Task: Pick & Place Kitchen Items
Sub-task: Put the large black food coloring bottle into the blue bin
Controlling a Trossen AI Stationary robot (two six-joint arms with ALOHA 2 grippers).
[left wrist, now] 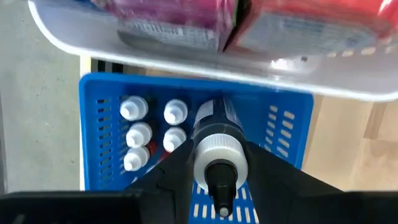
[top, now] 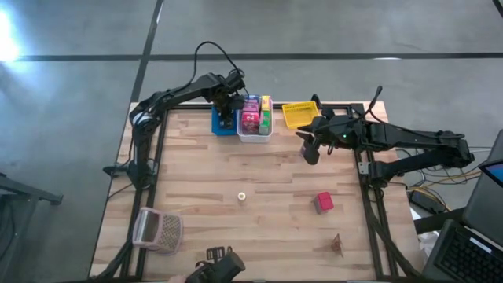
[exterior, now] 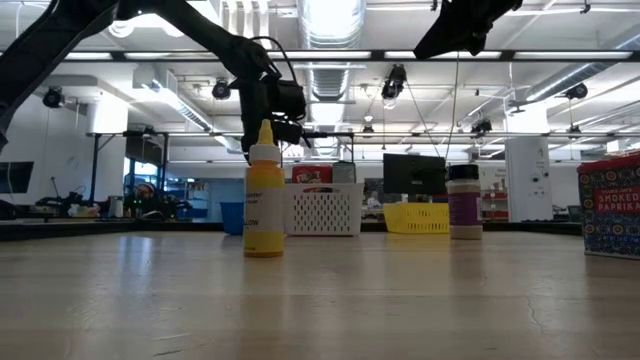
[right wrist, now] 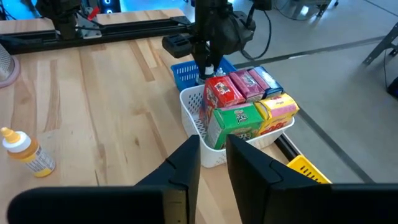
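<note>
— Grey-bodied bottle [left wrist: 213, 134] with a white collar and dark nozzle: this is the item in hand now. The left gripper [left wrist: 214, 163] is closed on it, one finger at each side of the collar, and holds it over the blue bin [top: 222, 123] at the far edge of the table.

— How will it handle, you think?

— I judge it light and stiff, a small plastic thing. The round smooth body can slip or turn between the fingers, so the hold under the collar is a good place; the wider cap stops it from sliding down. In the bin, several white-capped bottles [left wrist: 134, 109] stand upright in rows, and it hangs over the free part beside them.

— And the other items?

— The white bin [right wrist: 205, 134], just beside the blue one, is full of boxes, red, pink, green [right wrist: 237, 122] and yellow. The yellow bin [top: 299, 115] is next along the same edge. Well apart, in the middle of the table, stands a yellow bottle [exterior: 264, 190]. A dark-lidded jar [exterior: 463, 201] and a pink box [top: 323, 202] are toward the right edge.

— The right arm?

— The right gripper [right wrist: 213, 158] waits above the table near the yellow bin, with its fingers apart and nothing between them. A pinkish mesh basket [top: 157, 230] lies near the left front corner.
</note>
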